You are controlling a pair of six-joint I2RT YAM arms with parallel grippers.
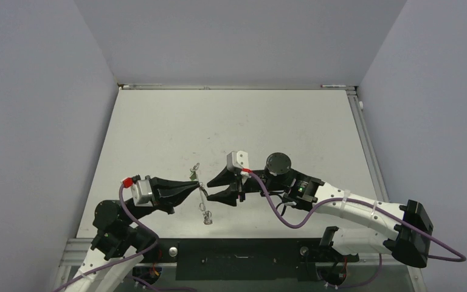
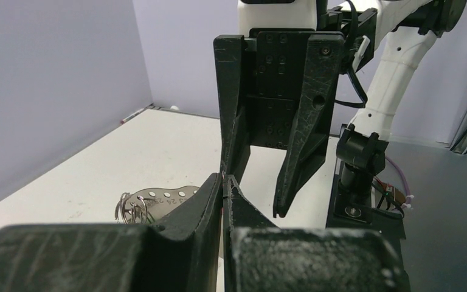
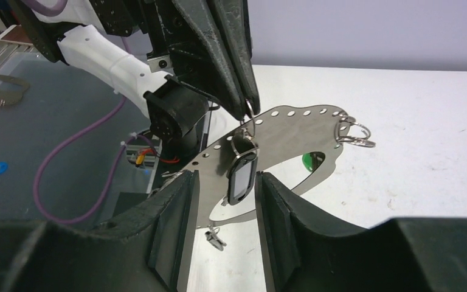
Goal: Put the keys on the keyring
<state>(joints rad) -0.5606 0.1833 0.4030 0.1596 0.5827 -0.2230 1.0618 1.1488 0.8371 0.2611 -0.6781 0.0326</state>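
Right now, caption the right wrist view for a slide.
Left end effector pinches a keyring; its tag hangs inside the open right end effector.

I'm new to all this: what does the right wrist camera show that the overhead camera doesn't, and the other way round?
Only the right wrist view: the white window on the dark tag hanging from the keyring, and the row of holes in the metal plate behind it. Only the top view: the right arm itself and the whole table to its far edge. Both: the left tool shut on the keyring, and the right tool open, facing it.
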